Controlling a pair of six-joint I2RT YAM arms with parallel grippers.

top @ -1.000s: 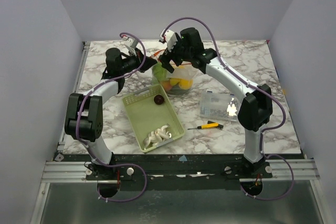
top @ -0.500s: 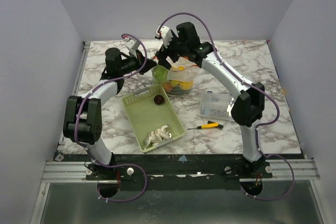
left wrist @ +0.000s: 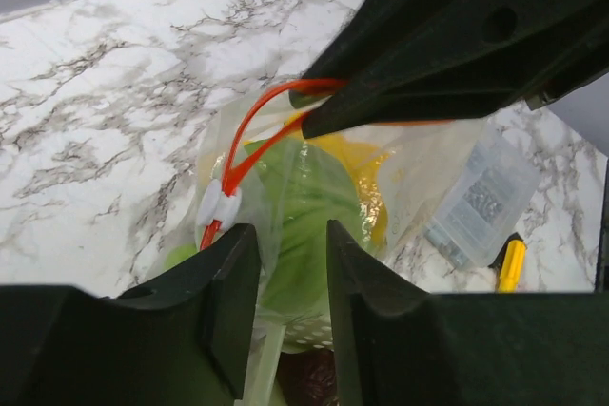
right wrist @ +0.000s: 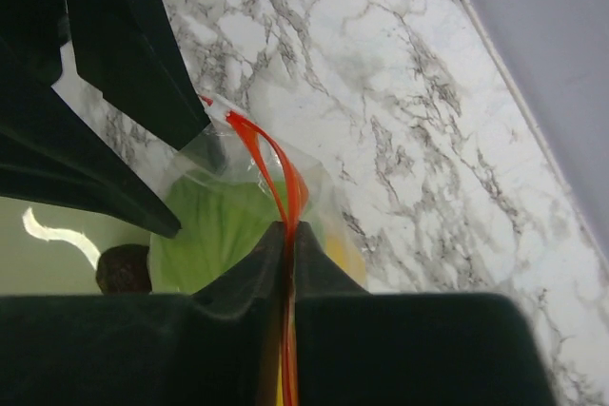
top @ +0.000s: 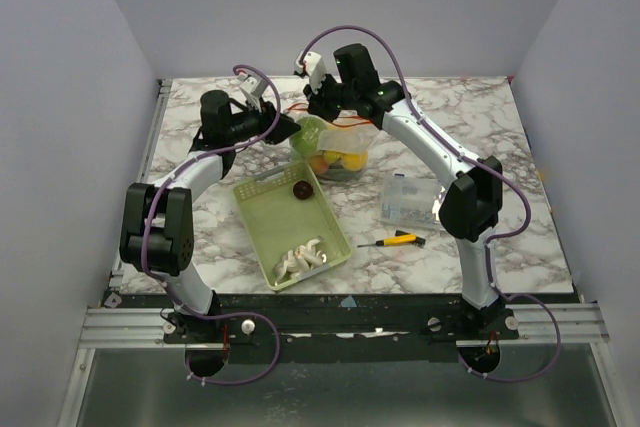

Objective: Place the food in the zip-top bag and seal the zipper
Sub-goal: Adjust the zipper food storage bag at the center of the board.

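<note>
1. Nearest the arm bases, a yellow-and-black screwdriver (top: 400, 239) is seen lying on the marble table (top: 520, 227).
2. To its left, a pale green basket (top: 262, 209) is set aslant. White pieces of food (top: 300, 257) are seen at its near end and a dark purple piece (top: 300, 189) at its far end.
3. A clear box (top: 410, 199) is placed to the right, apart from the basket.
4. Just beyond the basket, the zip-top bag (top: 345, 152) is found, with orange, yellow and green pieces seen inside it.
5. The left fingers (left wrist: 238, 273) are held apart, and the bag's clear film is seen in the gap between them.
6. The right fingers (right wrist: 271, 254) are pressed together on the red-orange zipper (right wrist: 276, 164) at the bag's mouth.
7. A white slider (left wrist: 219, 206) is seen on the zipper, just past the left fingertips.
</note>
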